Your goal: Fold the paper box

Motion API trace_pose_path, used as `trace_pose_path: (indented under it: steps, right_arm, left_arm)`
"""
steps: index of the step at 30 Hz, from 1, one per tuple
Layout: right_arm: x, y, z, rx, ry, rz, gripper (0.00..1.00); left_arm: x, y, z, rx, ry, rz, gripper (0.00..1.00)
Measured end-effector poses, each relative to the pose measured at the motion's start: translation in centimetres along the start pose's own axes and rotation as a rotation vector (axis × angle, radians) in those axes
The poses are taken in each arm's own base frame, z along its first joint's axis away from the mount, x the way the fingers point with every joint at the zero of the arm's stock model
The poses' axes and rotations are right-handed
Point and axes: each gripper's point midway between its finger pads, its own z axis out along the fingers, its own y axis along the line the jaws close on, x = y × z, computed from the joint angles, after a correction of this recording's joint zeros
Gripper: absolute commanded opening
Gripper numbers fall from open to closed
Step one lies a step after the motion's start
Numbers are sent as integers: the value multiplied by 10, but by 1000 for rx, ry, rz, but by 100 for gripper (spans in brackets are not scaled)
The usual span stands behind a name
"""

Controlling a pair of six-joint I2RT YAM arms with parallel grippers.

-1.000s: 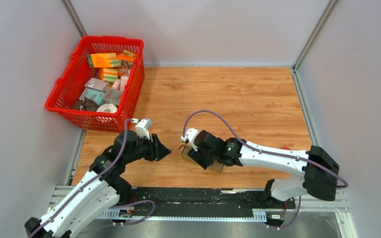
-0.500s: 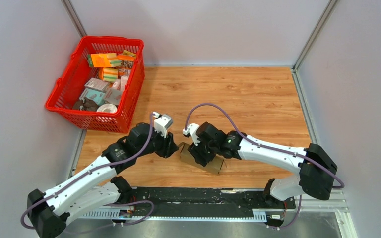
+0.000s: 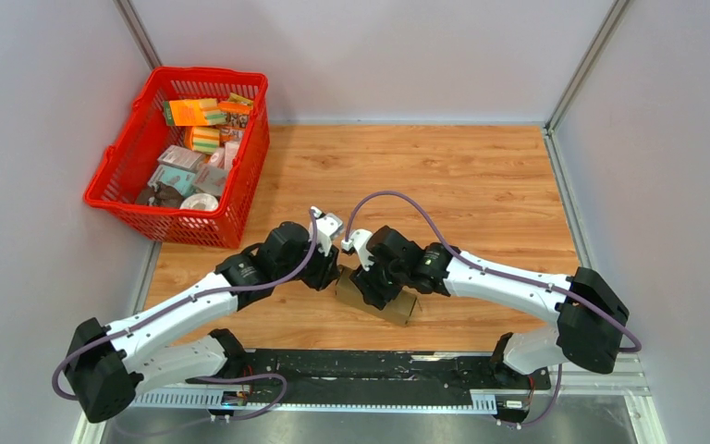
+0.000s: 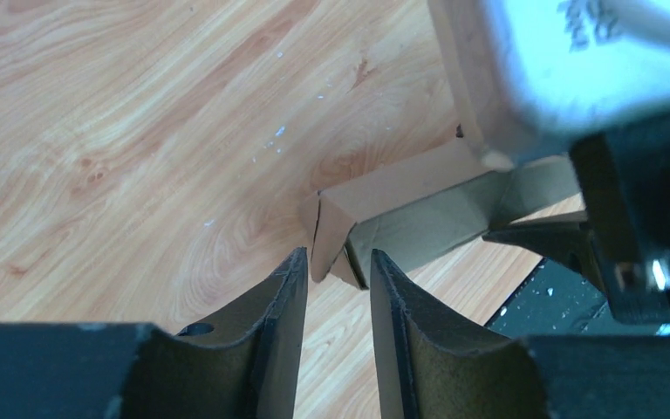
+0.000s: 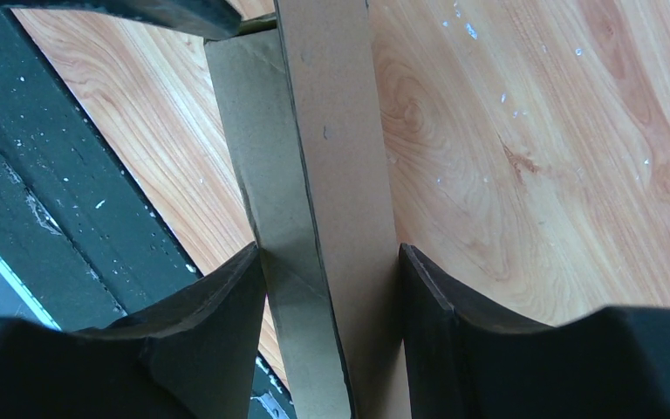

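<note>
- The box (image 3: 399,305), plain brown and unprinted, lies at the middle of the near edge of the desk (image 3: 481,185).
- The right gripper (image 5: 331,262) is clamped across it.
- The left gripper (image 4: 336,266) stands narrowly apart at its end flap.
- The basket (image 3: 194,227) of packets (image 3: 194,113) is at the far-left corner; print too small to read.

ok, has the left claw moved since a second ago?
Yes. The left claw has swung right, away from the red basket, up to the end of the paper box.
</note>
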Motion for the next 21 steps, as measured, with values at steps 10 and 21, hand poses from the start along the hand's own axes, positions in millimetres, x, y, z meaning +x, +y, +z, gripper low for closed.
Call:
trace_pose_path:
  steps: [10,21]
  right_arm:
    - [-1,0,0,-4,-2,4,41]
    - [-6,1,-1,-3,-31,10,43]
  left_arm:
    - [-7,2,10,-6,25,50,14]
    - [-11,-3,5,-3,86,20,0]
